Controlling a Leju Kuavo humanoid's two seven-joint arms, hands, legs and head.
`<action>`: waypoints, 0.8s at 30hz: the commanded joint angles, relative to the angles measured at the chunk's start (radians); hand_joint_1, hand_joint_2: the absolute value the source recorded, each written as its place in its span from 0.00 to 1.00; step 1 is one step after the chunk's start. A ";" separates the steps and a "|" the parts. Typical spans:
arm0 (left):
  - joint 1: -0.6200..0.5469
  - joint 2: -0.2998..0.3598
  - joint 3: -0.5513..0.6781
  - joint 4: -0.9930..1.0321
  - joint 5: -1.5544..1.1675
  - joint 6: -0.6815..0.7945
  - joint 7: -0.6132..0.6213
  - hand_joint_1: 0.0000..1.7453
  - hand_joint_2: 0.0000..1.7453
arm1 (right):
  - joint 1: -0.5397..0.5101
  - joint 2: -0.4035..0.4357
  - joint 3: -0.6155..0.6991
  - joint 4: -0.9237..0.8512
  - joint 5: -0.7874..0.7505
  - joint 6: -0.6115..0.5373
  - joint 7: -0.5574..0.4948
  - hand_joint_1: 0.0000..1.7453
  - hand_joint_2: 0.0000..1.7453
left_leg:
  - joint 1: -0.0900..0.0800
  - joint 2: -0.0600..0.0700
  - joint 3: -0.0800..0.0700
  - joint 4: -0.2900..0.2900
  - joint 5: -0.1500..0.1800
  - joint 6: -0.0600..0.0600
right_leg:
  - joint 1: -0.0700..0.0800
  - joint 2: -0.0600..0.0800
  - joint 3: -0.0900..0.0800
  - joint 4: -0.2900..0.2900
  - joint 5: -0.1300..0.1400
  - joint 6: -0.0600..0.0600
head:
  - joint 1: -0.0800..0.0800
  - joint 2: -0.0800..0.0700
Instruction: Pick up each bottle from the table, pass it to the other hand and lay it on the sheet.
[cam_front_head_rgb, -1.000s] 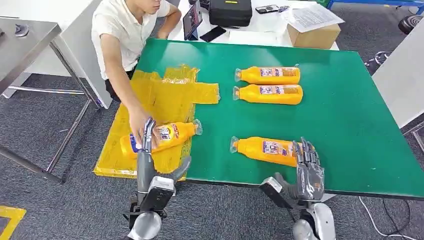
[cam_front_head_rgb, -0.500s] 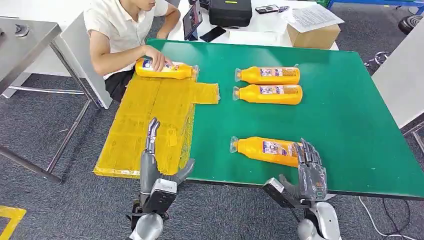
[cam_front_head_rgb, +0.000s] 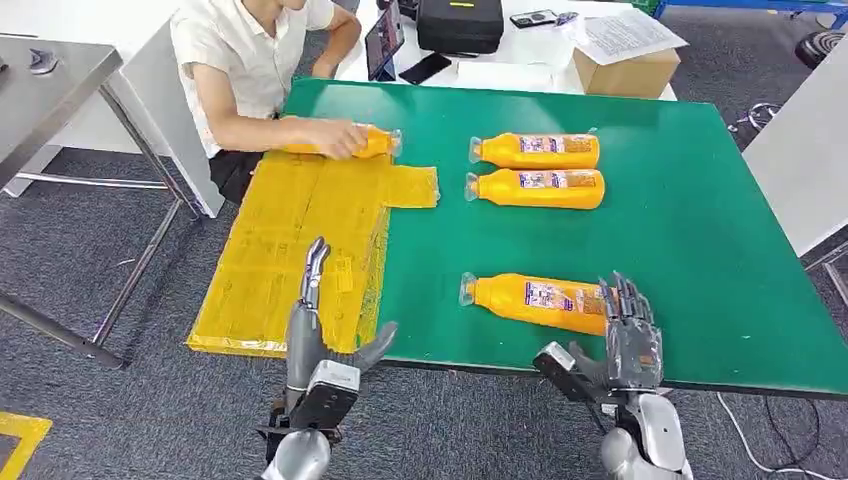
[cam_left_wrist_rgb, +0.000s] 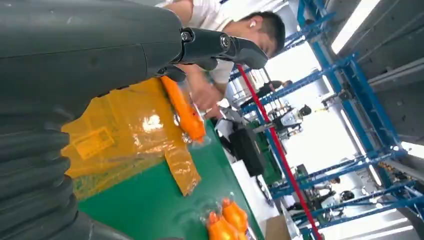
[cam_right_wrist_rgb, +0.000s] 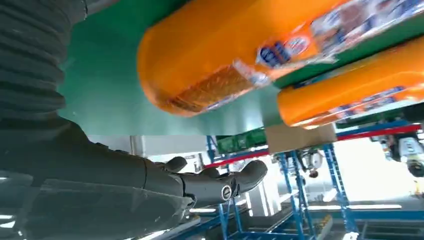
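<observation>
Right robot hand (cam_front_head_rgb: 628, 335) — beside nearest bottle (cam_front_head_rgb: 535, 300)

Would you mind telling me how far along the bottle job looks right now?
Nothing lies on the yellow sheet; a person's hand holds one bottle at its far edge. The right hand is open by the nearest bottle, the left hand open. Two more bottles wait.

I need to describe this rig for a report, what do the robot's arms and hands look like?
Both arms are silver metal. The left hand and right hand are grey with darker, slender fingers and a thick grey thumb. The wrist views show a grey ribbed cover behind each hand.
</observation>
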 joint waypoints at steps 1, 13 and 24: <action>-0.031 0.034 -0.068 0.038 0.010 -0.018 0.032 0.00 1.00 | -0.181 -0.021 0.123 0.265 0.039 0.062 0.067 0.00 1.00 | 0.001 0.004 0.004 -0.001 -0.001 -0.002 | 0.001 0.005 0.003 -0.001 0.000 -0.002 | 0.000 0.000; -0.068 0.037 -0.097 0.069 0.013 -0.052 0.059 0.00 1.00 | -0.342 -0.047 0.167 0.524 0.113 0.090 0.198 0.00 1.00 | 0.001 0.001 0.006 -0.001 -0.001 -0.002 | 0.001 0.002 0.005 -0.002 0.000 -0.002 | 0.000 0.000; -0.060 0.041 -0.100 0.049 0.020 -0.048 0.059 0.00 1.00 | -0.345 -0.036 0.173 0.559 0.104 0.160 0.205 0.00 1.00 | 0.001 0.001 0.007 -0.001 -0.001 -0.002 | 0.001 0.002 0.007 -0.002 0.000 -0.002 | 0.000 0.000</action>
